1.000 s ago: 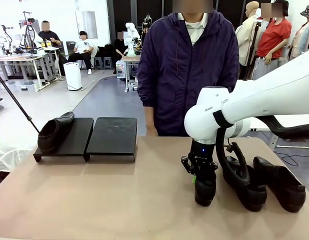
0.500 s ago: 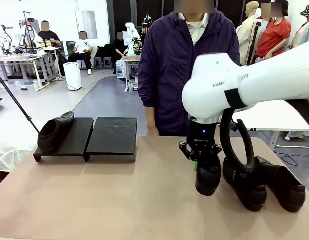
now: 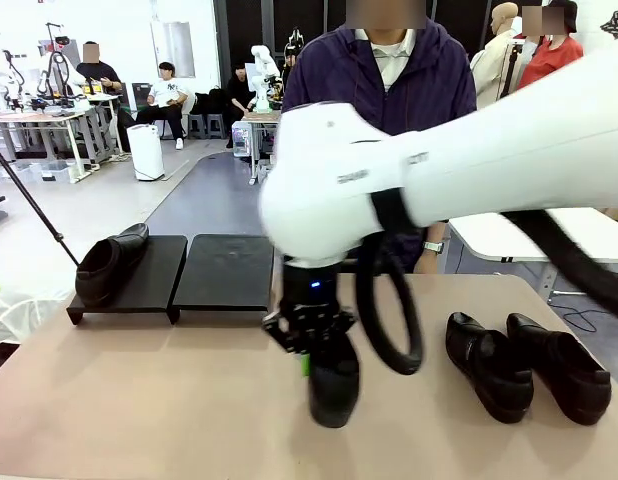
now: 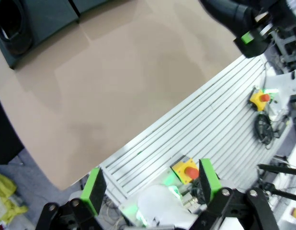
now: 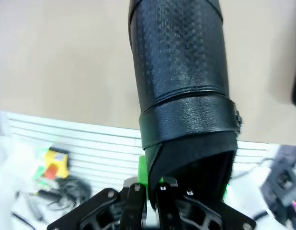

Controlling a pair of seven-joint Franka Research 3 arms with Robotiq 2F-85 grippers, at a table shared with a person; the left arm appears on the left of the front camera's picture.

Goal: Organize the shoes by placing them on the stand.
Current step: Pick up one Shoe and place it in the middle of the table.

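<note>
The right end effector [image 3: 311, 352] is clamped shut on the heel rim of a black glossy leather loafer [image 3: 332, 385], which hangs toe-down just below it over the tan table [image 3: 139, 400], right of the low matte black stand [image 3: 224, 275]. The left end effector [image 4: 152, 184] is spread wide and holds nothing.

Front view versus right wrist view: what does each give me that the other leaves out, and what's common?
Front: the stand carrying one shoe, two shoes on the table, the person. Right wrist: the yellow stop button past the table edge. Both: the held shoe, the right arm's jaws shut on its rear.
</note>
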